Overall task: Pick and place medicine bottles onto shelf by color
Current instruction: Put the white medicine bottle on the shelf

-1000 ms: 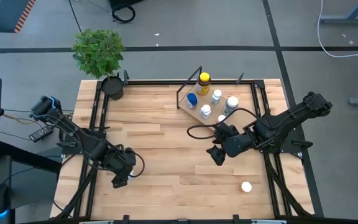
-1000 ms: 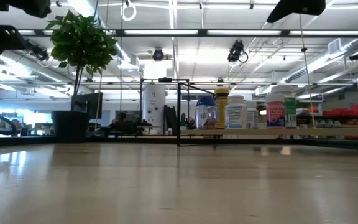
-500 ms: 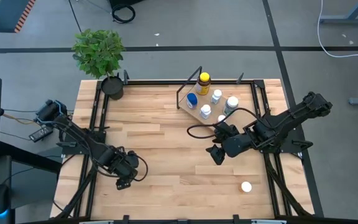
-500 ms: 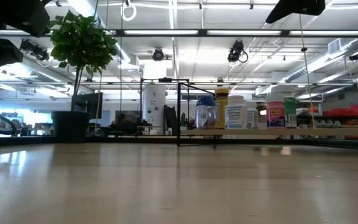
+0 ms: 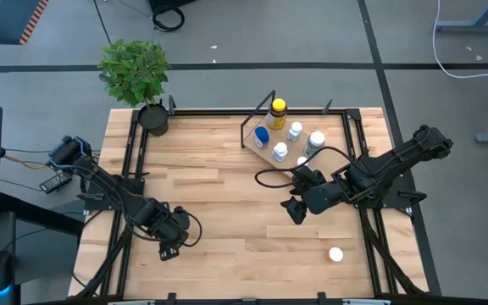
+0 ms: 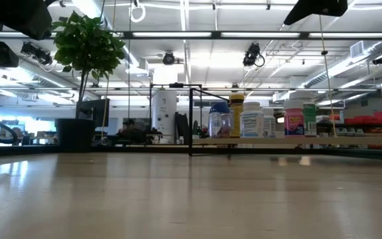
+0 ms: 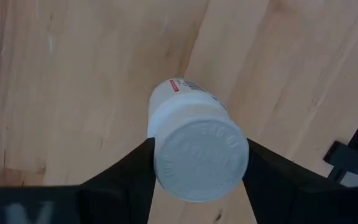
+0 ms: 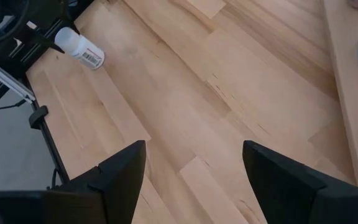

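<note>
**Left gripper closed around a white-capped bottle, far from the shelf**

Left gripper (image 5: 169, 251) is your working one. It sits low over the wooden table (image 5: 219, 195), well apart from the shelf (image 5: 265, 149) and toward the table's near left corner. In the left wrist view its two dark fingers (image 7: 135, 171) press against both sides of a white-capped bottle (image 7: 194, 149), which stands upright on the planks with its round cap facing the camera. You are gripping that bottle.

Your right gripper (image 5: 296, 212) hangs just in front of the shelf, on the side nearer the table's centre. Its fingers (image 8: 120, 171) stand spread apart with nothing between them; only bare planks show in the gap.

The shelf is a light-wood board on a thin black wire frame, at the far edge of the table. Standing on it you have an amber bottle with a yellow cap (image 5: 278, 111), a blue-capped bottle (image 5: 263, 136) and several white-capped ones (image 5: 295, 130).

One more white bottle (image 5: 335, 253) lies alone on the table, well away from the shelf, toward the near right corner.

A potted plant (image 5: 136, 74) stands left of the shelf, at the far left corner.
</note>
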`<state>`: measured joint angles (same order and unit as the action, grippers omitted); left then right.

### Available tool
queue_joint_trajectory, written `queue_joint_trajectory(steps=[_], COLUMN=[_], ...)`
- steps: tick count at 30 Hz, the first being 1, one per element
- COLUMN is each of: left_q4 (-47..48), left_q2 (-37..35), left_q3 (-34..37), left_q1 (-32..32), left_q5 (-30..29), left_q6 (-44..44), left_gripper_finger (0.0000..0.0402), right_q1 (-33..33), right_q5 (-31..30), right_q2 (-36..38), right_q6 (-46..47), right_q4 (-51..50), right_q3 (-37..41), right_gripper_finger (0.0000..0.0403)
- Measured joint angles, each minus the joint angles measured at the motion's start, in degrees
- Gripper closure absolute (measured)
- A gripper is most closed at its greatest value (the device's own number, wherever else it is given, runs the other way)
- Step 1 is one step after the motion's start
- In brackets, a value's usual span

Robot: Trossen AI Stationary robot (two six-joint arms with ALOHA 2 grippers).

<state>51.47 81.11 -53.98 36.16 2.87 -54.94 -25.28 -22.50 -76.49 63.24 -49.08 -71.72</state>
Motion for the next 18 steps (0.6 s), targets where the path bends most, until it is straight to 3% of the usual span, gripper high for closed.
queue_joint_trajectory(steps=[8,12,18], left_q4=[-1.07,-1.41,-2.01], left_q2=[-0.01,-0.01,-0.01], left_q3=[-0.41,-2.64,-6.02], left_q1=[-1.38,-4.71,-11.7], left_q5=[0.57,0.39,-0.31], left_q6=[0.08,3.35,11.13], left_gripper_finger=[0.0193,0.0179,0.0196], right_q1=[0.0,0.02,0.0], right_q5=[0.0,0.0,0.02], right_q2=[0.0,0.0,0.0], right_q6=[-0.02,-0.02,0.04], right_q4=[0.0,0.0,0.0], right_q3=[0.0,0.0,0.0], right_gripper_finger=[0.0128,0.0128,0.0128])
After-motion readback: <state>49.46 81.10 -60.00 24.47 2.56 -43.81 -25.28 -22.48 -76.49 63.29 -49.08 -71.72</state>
